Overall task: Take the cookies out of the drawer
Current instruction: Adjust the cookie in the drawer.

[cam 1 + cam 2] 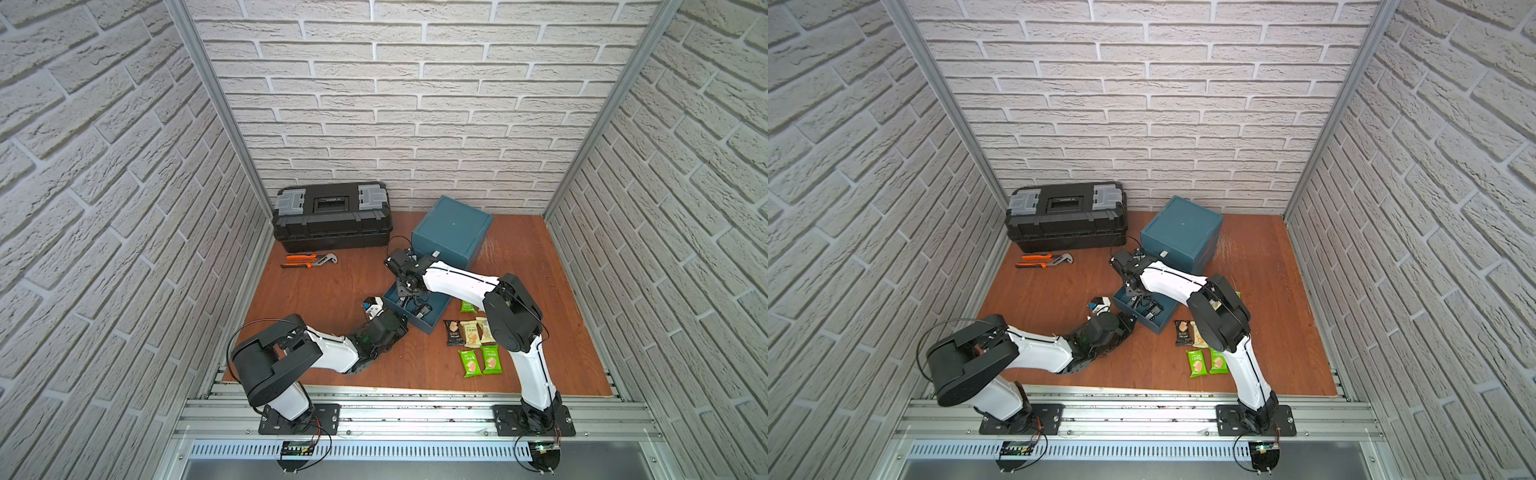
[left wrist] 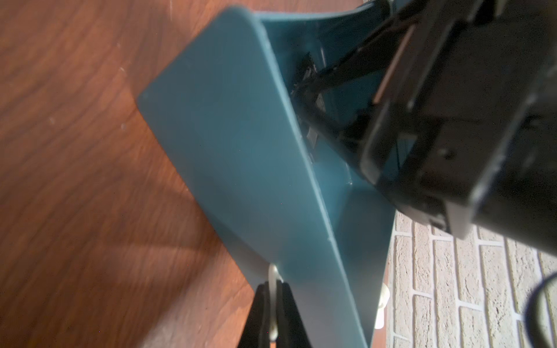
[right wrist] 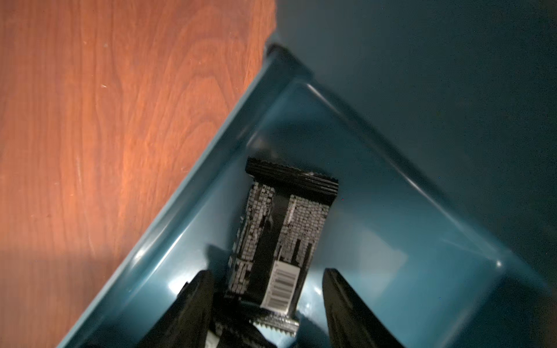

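Note:
The teal drawer [image 1: 436, 321] [image 1: 1163, 323] stands pulled out of its teal cabinet [image 1: 451, 224] onto the wooden table. My left gripper [image 2: 273, 284] is shut on the pale ring handle [image 2: 272, 271] of the drawer's front panel [image 2: 235, 135]. Inside the drawer [image 3: 376, 211], my right gripper [image 3: 267, 272] [image 1: 409, 301] is open and straddles a black cookie packet [image 3: 283, 229] with a gap on each side. Another packet's crimped end [image 3: 277, 327] shows beneath it. Several cookies lie on the table beside the drawer: black [image 1: 454, 332], cream [image 1: 471, 333] and green [image 1: 469, 363] [image 1: 1196, 362].
A black toolbox [image 1: 332, 216] stands at the back left, with orange-handled pliers [image 1: 307, 260] in front of it. The small white and blue object [image 1: 372, 305] left of the drawer is the camera on my left wrist. Brick walls enclose three sides, and an aluminium rail [image 1: 415, 415] runs along the front.

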Robot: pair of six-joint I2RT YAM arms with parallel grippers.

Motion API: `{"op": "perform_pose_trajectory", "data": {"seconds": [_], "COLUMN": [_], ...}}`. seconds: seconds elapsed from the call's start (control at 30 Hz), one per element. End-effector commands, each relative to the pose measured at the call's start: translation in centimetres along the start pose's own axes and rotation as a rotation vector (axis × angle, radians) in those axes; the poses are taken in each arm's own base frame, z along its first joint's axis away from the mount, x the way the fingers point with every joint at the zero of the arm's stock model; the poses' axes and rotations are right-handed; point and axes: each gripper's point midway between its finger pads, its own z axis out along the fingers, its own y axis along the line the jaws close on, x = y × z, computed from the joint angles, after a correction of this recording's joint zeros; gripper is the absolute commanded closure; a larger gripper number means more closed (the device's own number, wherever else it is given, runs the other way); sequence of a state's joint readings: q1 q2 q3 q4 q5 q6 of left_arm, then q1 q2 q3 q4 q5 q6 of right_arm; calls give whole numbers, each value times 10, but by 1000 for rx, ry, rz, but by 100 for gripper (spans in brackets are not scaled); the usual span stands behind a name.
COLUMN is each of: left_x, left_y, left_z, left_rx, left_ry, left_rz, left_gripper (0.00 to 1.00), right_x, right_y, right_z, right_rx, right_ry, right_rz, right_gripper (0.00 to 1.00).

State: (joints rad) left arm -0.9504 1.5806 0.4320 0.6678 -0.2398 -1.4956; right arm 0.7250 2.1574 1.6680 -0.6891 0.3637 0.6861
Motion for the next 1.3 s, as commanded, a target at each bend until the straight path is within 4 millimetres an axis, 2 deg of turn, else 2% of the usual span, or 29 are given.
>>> {"op": "perform_pose_trajectory", "data": {"seconds": [0.0,0.57,0.93,1.27], "left_x": [1,1,0,0], "left_y": [6,7,8,9], "left_z": [-3,-4,-4,-4], "left_rx": [-14,-16,-18,-19], "left_ry": [0,-4,-5,-8], "left_rz": [8,8,5,6], "left_gripper": [100,100,100,100], "right_x": [-10,-10,0,4], "right_y": [8,2,2,-6], "right_z": [2,21,34,19], "right_rx": [-3,73,81,64], "right_ry": [-55,-70,-47,-41], "right_rz": [43,80,35,-64], "right_gripper": [38,37,46,54]}}
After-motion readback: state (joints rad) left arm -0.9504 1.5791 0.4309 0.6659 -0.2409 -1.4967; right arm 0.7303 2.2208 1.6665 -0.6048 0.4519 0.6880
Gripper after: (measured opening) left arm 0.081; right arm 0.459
